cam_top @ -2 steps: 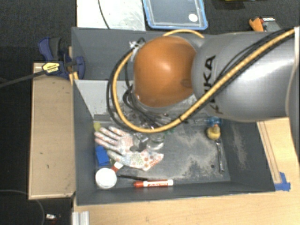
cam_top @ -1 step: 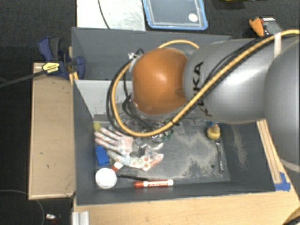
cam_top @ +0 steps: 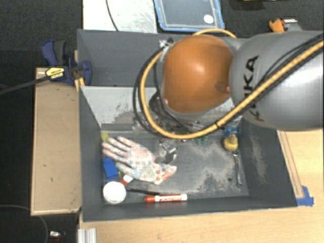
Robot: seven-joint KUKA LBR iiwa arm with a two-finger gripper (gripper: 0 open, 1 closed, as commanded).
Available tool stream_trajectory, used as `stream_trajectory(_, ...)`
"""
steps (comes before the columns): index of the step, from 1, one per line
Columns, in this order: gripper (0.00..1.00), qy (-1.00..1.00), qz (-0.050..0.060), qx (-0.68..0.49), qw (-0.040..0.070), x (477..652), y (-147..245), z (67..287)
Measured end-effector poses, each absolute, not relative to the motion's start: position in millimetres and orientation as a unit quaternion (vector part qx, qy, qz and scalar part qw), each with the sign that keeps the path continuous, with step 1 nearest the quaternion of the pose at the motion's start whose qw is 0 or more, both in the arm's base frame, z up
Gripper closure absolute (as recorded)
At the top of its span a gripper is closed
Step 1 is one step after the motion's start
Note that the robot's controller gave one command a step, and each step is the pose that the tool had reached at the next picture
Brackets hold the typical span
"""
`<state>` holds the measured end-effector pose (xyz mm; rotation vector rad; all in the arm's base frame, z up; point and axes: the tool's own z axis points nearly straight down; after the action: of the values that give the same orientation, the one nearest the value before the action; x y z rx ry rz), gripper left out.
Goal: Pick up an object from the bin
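One glove (cam_top: 137,160) lies flat on the floor of the grey bin (cam_top: 116,54), toward 8 o'clock of the floor. It is a pale glove, its palm and cuff speckled all over with small red, green and blue dots. Its plain whitish digits are spread and point toward 10 o'clock, and its cuff end points toward 4 o'clock.

The tool (cam_top: 168,155) hangs down at the glove's 2 o'clock edge, close above the cuff end. It cannot be told whether the tool touches the cloth, nor whether it is released or clenched, since most of it is hidden under the orange cover (cam_top: 195,75) on the wrist. The glove is not seen gripped.

Around the glove lie these things, one of each:
- A blue block (cam_top: 109,167) sits just beside the glove at its 8 o'clock, under the spread digits.
- A white round cap (cam_top: 114,192) lies near the bin's 7 o'clock corner, just below the blue block.
- A thin black pen (cam_top: 144,190) runs from the cap toward 3 o'clock.
- A red-and-white marker (cam_top: 166,198) lies along the front wall at 6 o'clock, just past the black pen.
- A small yellowish bit (cam_top: 105,135) lies at the glove's 10 o'clock, by the left wall.

Well apart, at 3 o'clock of the floor, sits one yellow lump with a blue top (cam_top: 231,143). One thin metal rod (cam_top: 237,168) lies just below it, running toward 6 o'clock.

The grey arm (cam_top: 283,85) comes in from 3 o'clock, with a yellow-and-black cable (cam_top: 143,80) looped round the cover.
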<state>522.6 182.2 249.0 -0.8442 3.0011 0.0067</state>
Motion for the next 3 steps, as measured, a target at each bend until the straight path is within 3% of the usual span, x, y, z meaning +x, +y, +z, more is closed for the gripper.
stream_trajectory(1,0.00,0.937,0.001,-0.349,0.018,539.0,182.6,215.7)
stream_trajectory(2,0.00,0.928,0.002,-0.371,0.012,536.8,171.8,190.5)
stream_trajectory(3,0.00,0.957,0.003,-0.289,0.016,553.8,166.5,166.6)
